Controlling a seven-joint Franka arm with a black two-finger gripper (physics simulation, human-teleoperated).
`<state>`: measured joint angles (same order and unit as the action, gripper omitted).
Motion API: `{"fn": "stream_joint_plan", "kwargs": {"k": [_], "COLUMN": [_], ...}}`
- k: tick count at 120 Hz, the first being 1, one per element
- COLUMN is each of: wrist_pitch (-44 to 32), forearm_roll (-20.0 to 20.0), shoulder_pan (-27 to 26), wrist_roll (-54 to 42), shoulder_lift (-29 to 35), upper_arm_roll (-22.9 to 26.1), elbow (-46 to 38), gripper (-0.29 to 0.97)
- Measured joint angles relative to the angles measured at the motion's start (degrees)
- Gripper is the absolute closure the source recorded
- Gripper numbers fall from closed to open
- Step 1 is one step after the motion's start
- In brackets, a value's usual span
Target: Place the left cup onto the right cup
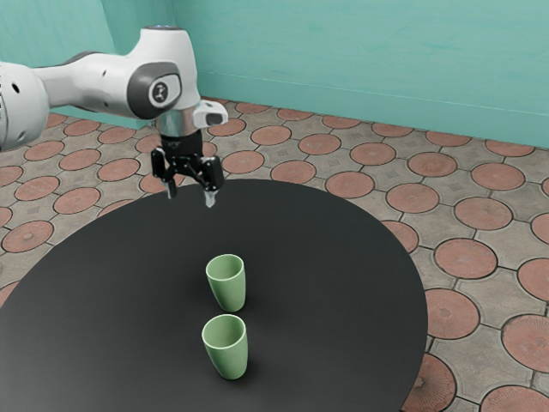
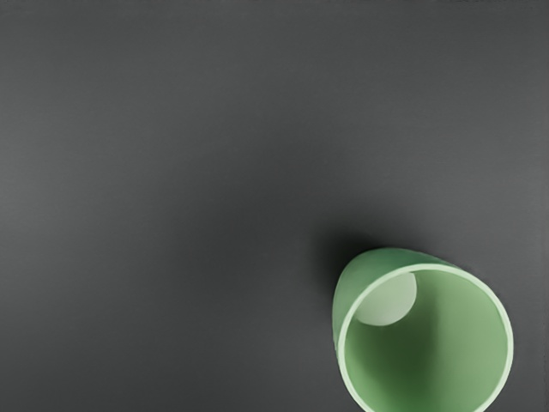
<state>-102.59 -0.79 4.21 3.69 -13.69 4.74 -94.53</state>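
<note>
**Student:** Any writing legible?

**Tutor:** Round emblem (image 1: 160, 90) on the grey joint cap of the arm (image 1: 86, 81); too small to read.

**Student:** Surface and room?

**Tutor:** Round bench (image 1: 343, 257), matt black, below and beyond the end effector (image 1: 190, 197). Around it, floor (image 1: 463, 215) of reddish-brown round tiles set in grey. Teal wall (image 1: 386, 43) behind.

**Student:** State of the end effector?

**Tutor:** Hovering above the bench's edge, pointing down, black fingers spread wide, gripping nothing.

**Student:** The cups?

**Tutor:** Two alike: pale green, handleless, tapering toward the base, upright, mouths up. On the bench, the closer cup (image 1: 226, 281), well apart from the end effector and lower than it. Just beyond that one, the farther cup (image 1: 225, 345), near it but not touching. From above in the wrist view, a green cup (image 2: 429, 360): thin rim, smooth inner wall, pale round bottom, dark shadow beside it on the bench. Which of the two, not determinable.
</note>
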Motion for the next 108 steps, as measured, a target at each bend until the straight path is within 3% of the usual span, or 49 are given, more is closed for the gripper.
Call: {"fn": "stream_joint_plan", "kwargs": {"k": [108], "wrist_pitch": [-7.3], "forearm_roll": [1.3], "shoulder_pan": [-0.2], "wrist_roll": [2.9], "shoulder_lift": [0.1], "upper_arm_roll": [0.5], "elbow": [-9.0], "gripper": [0.0]}}
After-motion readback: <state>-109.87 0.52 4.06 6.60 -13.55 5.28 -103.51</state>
